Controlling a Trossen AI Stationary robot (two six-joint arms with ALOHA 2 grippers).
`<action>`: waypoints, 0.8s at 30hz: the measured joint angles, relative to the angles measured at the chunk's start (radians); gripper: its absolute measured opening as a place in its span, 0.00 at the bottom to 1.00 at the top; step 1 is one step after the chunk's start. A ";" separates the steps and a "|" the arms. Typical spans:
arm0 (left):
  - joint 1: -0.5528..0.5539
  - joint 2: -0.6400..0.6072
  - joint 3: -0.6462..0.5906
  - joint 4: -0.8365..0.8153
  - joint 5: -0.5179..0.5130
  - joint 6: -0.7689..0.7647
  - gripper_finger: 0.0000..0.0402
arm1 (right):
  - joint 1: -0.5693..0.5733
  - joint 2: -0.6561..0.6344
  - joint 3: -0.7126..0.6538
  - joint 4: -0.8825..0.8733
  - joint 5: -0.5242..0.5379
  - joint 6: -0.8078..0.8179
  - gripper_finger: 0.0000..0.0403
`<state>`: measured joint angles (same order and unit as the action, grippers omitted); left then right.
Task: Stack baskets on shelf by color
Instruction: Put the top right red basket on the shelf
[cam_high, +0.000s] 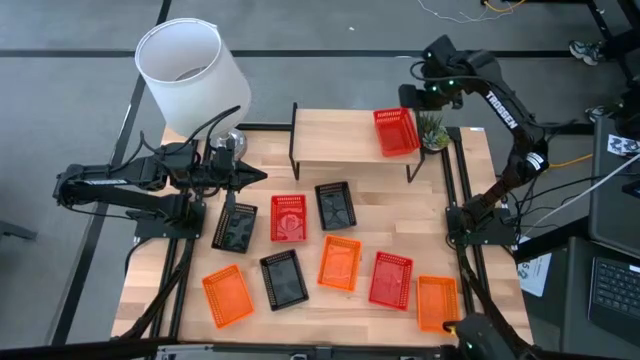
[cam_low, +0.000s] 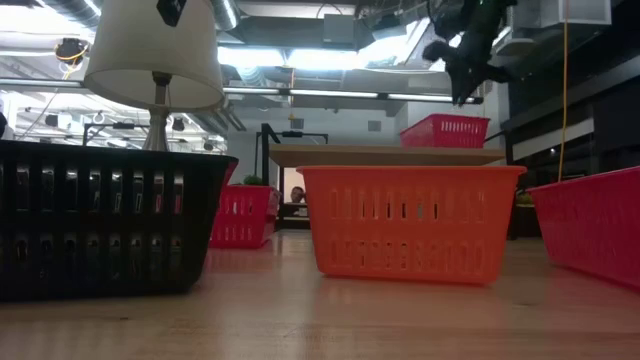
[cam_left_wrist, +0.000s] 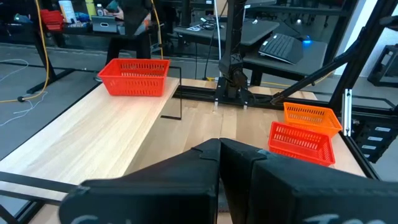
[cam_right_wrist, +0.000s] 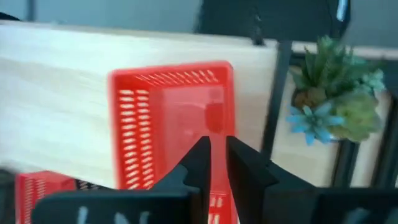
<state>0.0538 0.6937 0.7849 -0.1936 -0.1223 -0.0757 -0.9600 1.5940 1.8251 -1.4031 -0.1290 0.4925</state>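
Observation:
The light-wood shelf (cam_high: 345, 140) stands at the table's far side. One red basket (cam_high: 396, 131) sits by its base on the shelf's right end, also seen in the right wrist view (cam_right_wrist: 171, 118). On the table lie three black baskets (cam_high: 235, 227) (cam_high: 335, 205) (cam_high: 283, 277), three orange baskets (cam_high: 339, 262) (cam_high: 227, 295) (cam_high: 436, 302) and two red baskets (cam_high: 289, 218) (cam_high: 391, 279). My right gripper (cam_right_wrist: 216, 149) hovers above the shelf's red basket with a narrow gap between its fingers, touching nothing. My left gripper (cam_high: 255, 176) is shut, empty, over the table's left side.
A white-shaded lamp (cam_high: 190, 70) stands at the far left corner, close to my left arm. A small potted plant (cam_high: 433, 130) sits just right of the shelf. The shelf's left and middle parts are bare wood. Black frame rails run along both table sides.

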 joint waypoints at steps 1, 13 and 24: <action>0.000 0.000 0.000 0.000 0.000 0.000 0.00 | 0.010 0.000 0.010 0.002 -0.036 -0.017 0.13; 0.000 0.000 0.000 0.000 0.000 0.000 0.00 | 0.184 0.091 -0.098 0.317 -0.163 -0.086 0.13; 0.000 0.000 0.000 0.000 0.000 0.000 0.00 | 0.206 0.206 -0.098 0.400 -0.104 -0.133 0.13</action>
<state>0.0537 0.6937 0.7849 -0.1940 -0.1219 -0.0757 -0.7540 1.7995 1.7267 -1.0028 -0.2326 0.3594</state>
